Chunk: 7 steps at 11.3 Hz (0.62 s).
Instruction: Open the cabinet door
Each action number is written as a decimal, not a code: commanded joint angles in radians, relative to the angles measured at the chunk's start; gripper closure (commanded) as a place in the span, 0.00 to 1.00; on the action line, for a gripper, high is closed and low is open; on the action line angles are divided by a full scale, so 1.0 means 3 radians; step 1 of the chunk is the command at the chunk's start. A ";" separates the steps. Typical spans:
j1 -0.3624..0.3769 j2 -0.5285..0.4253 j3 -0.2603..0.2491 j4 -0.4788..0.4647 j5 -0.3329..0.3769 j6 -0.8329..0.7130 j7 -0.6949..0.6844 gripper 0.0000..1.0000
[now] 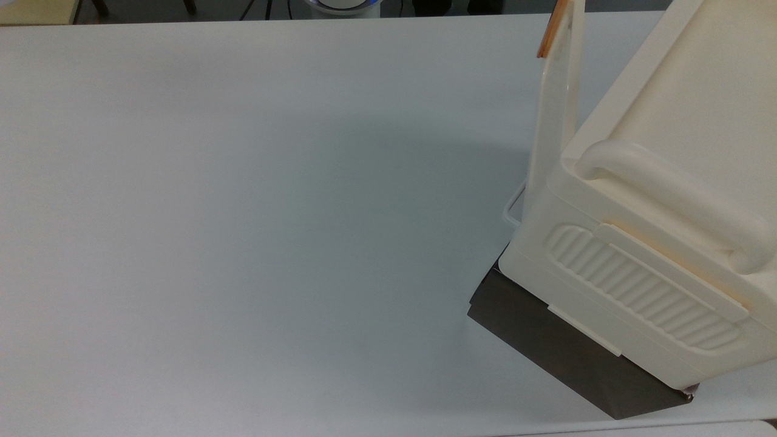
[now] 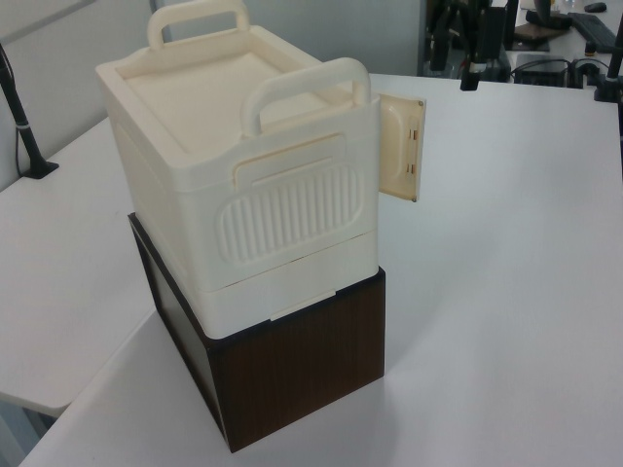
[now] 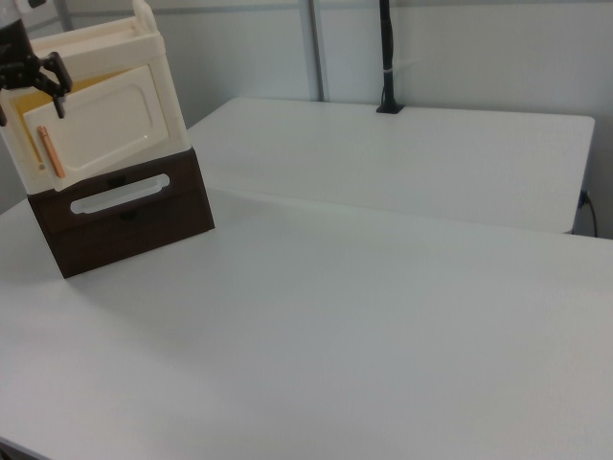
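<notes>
1 cabinet [image 2: 243, 209], 1 cabinet door [image 2: 401, 148], 1 claw [image 3: 29, 81]

Even, diffuse light is spread over the white tabletop [image 1: 243, 212], where a broad soft shadow is cast to the top view's left of the cabinet [image 1: 655, 243], and no glare or blur is seen.

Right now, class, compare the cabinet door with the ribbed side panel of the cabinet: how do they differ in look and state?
The cabinet door stands swung out from the cabinet, while the ribbed side panel lies fixed and flush in its wall. The door has a smooth recessed centre; the side panel is covered in upright ridges. The door carries a copper-orange bar handle; the side panel has none. Both are cream plastic.
</notes>
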 commanded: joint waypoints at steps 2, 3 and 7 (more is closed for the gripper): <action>0.0379 0.0035 0.0014 0.0223 0.0011 -0.0042 0.0433 0.00; 0.0476 0.0030 0.0014 0.0223 0.0016 0.0034 0.0525 0.00; 0.0651 0.0187 0.0009 0.0187 -0.0019 0.0530 0.0827 0.00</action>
